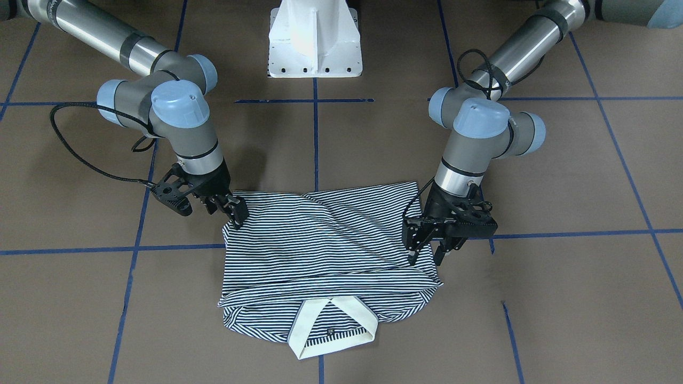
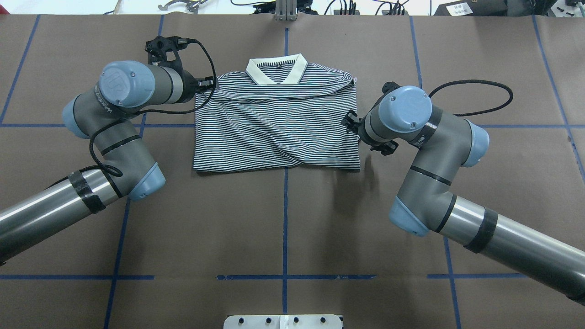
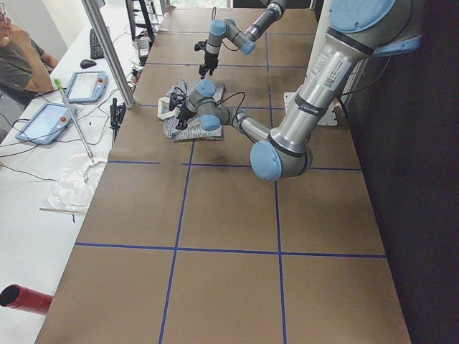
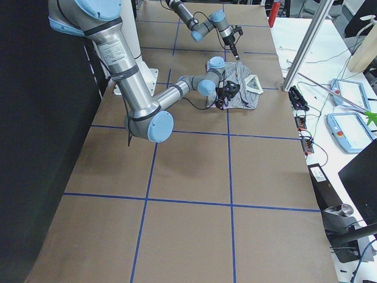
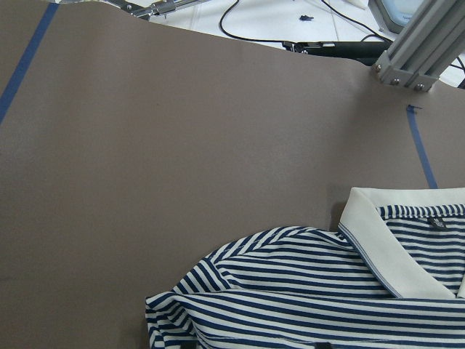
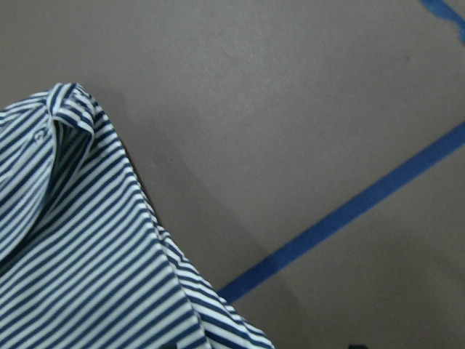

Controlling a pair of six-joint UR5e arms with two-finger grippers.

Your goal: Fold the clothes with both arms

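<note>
Mid-fold, we judge: left gripper (image 1: pixel 426 260) part open, right gripper (image 1: pixel 238 218) spread wide, both at polo shirt (image 1: pixel 320 240) edges. Next we need matched pinches.

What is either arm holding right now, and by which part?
Left gripper: jaws open over the side edge of the polo shirt, holding nothing. Right gripper: at the opposite edge; jaws open, not pinching the cloth.

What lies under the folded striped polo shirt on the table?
The polo shirt rests on the brown table; blue tape lines run in under its edges. Their covered stretches cannot be seen.
</note>
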